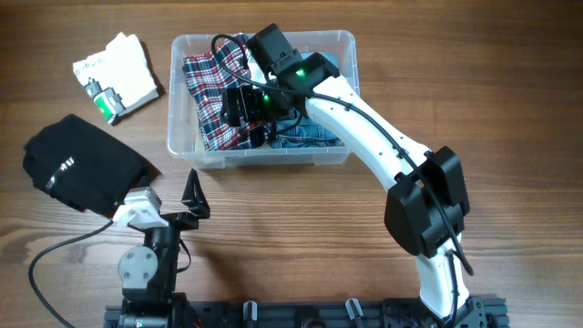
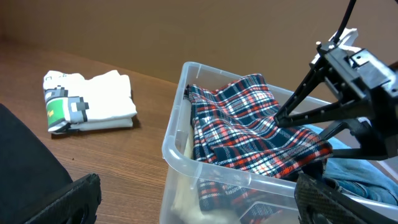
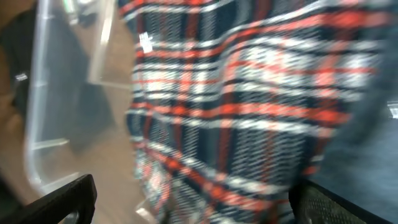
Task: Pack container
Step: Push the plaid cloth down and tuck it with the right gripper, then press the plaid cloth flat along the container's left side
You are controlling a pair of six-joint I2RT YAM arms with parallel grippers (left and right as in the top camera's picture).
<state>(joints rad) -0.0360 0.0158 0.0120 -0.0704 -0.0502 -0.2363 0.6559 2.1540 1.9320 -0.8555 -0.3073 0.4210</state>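
Note:
The clear container (image 1: 262,157) stands at the table's middle back. A plaid garment (image 1: 214,87) lies in its left half and a denim one (image 1: 314,135) in its right. My right gripper (image 1: 235,107) hangs inside the container just over the plaid cloth (image 3: 249,93). Its jaws are spread wide and open (image 3: 199,205), with nothing pinched; this view is blurred. My left gripper (image 1: 168,196) rests open in front of the container's near-left corner (image 2: 174,140), holding nothing (image 2: 199,208).
A black folded garment (image 1: 82,164) lies left of my left gripper. A white folded garment (image 1: 118,73) with a green patch sits at the back left, also seen from the left wrist (image 2: 93,102). The right arm (image 1: 364,128) reaches across the container's right side.

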